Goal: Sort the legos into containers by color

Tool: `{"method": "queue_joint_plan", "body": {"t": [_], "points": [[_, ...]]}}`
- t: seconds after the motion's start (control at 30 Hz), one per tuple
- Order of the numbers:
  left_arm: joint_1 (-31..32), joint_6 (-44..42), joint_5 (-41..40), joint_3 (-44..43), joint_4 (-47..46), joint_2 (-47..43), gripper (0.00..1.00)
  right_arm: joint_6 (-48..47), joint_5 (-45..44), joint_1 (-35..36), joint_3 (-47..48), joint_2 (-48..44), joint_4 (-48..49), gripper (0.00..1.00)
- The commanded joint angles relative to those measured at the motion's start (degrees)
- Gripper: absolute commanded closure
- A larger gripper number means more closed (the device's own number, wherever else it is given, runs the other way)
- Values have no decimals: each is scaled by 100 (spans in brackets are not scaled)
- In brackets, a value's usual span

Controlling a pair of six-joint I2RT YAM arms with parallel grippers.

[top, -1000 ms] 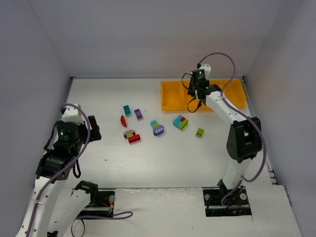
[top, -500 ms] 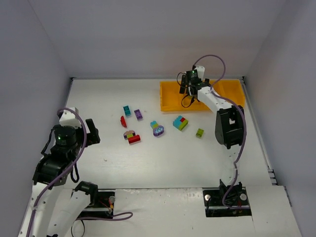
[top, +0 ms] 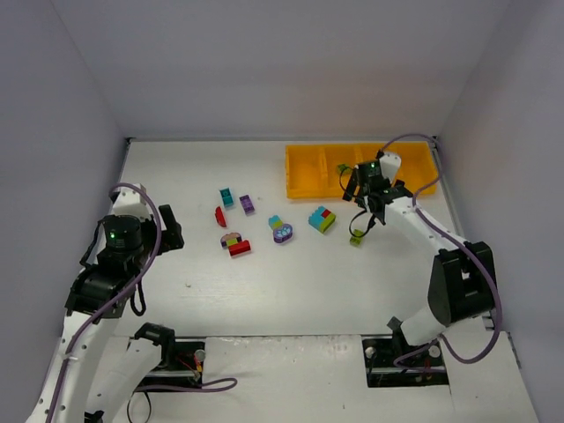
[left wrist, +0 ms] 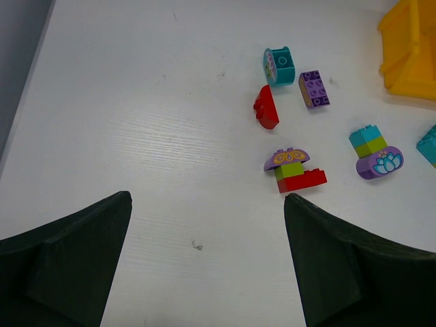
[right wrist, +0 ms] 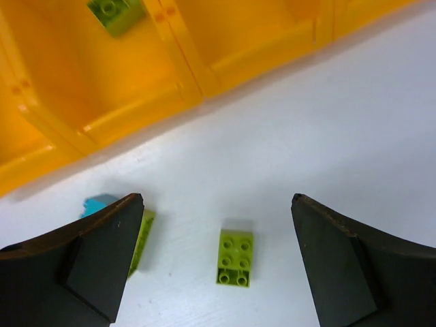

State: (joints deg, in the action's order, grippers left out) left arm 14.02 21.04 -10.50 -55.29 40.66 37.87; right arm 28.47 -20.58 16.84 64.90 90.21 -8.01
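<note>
The orange-yellow containers tray (top: 304,176) lies at the back right, and one lime brick (right wrist: 116,10) rests in a compartment (right wrist: 136,112). My right gripper (right wrist: 216,197) is open and empty just in front of the tray, above a loose lime brick (right wrist: 236,257) on the table (top: 356,236). A teal, lime and red cluster (top: 322,218) sits to its left, partly hidden behind the left finger in the right wrist view. My left gripper (left wrist: 208,197) hangs open and empty at the left. Ahead of it lie a teal brick (left wrist: 279,65), a purple brick (left wrist: 314,88), a red piece (left wrist: 266,107) and two multicolour clusters (left wrist: 294,170) (left wrist: 376,151).
White walls close in the table on three sides. The tray's near corner (left wrist: 412,48) shows at the top right of the left wrist view. The right arm's elbow (top: 460,282) stands over the table's right side.
My right gripper opened over the tray and left a lime brick in a compartment. It then pulled back toward me, over the loose lime brick. The left arm only shifted slightly.
</note>
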Motion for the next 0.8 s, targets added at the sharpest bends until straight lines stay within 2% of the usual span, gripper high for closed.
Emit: {"method": "queue_joint_plan", "body": {"t": [0.0,0.27,0.37,0.47,0.53,0.57,0.63,0.67,0.7,0.77], "points": [[-5,58,180,-193,-506,194,13,641,131,-41,-722,-302,-8,14],[4,102,356,-228,-560,327,13,1029,932,-41,-1401,48,159,20],[4,102,365,-211,-533,318,13,1064,1029,-41,-1498,172,300,27],[4,120,373,-175,-498,283,13,994,986,-41,-1551,260,423,39],[-5,129,382,-140,-481,265,13,941,959,-41,-1542,365,467,52],[-5,120,382,-132,-463,256,13,880,959,-41,-1516,391,467,64],[4,129,382,-123,-437,239,13,810,968,-41,-1472,479,485,76],[-5,129,382,-123,-410,239,13,731,968,-41,-1411,480,485,91],[4,129,382,-123,-419,221,13,687,968,-32,-1367,445,476,97],[-5,111,373,-123,-384,212,13,642,942,-14,-1331,244,485,100]]}}
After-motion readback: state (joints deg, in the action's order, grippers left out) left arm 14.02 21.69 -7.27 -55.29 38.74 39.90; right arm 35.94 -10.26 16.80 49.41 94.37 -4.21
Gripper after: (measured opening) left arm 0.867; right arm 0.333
